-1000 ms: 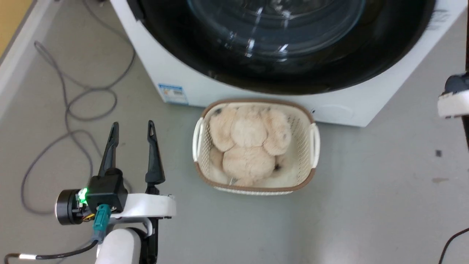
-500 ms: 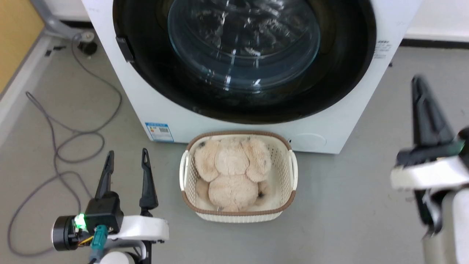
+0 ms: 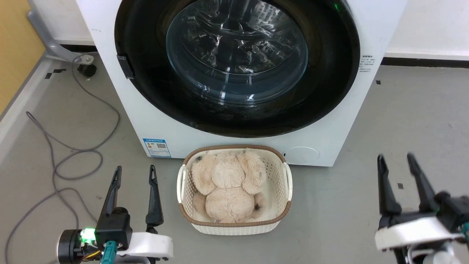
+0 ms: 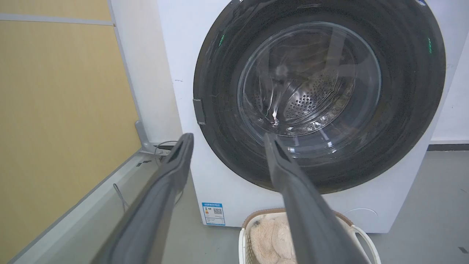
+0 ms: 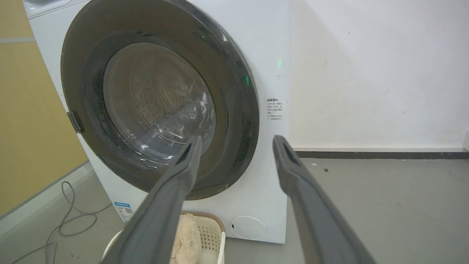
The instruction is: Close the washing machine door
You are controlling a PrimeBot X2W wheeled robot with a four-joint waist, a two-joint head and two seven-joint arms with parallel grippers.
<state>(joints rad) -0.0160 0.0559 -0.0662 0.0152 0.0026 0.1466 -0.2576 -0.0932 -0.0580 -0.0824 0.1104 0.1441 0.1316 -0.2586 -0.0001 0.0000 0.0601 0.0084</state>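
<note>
Left gripper [image 3: 135, 169]: low at the near left, fingers apart, holding nothing.
Right gripper [image 3: 395, 157]: low at the near right, fingers likewise spread and empty, well apart from the machine.
Basket [image 3: 234, 147]: on the floor between the grippers, just in front of the machine, with a plush toy [image 3: 227, 187] lying in it.
Machine [image 3: 329, 146]: white front-loader standing beyond the basket.
Door [image 3: 236, 62]: black disc lying flat in the machine's front, no gap seen at its rim; it looks shut.
Tab [image 3: 124, 66]: small, on the door's left edge.
Doing it well: the task is likely done. If the latch has not caught, push on the black rim near the tab, not on the glass, reaching over the basket.
</note>
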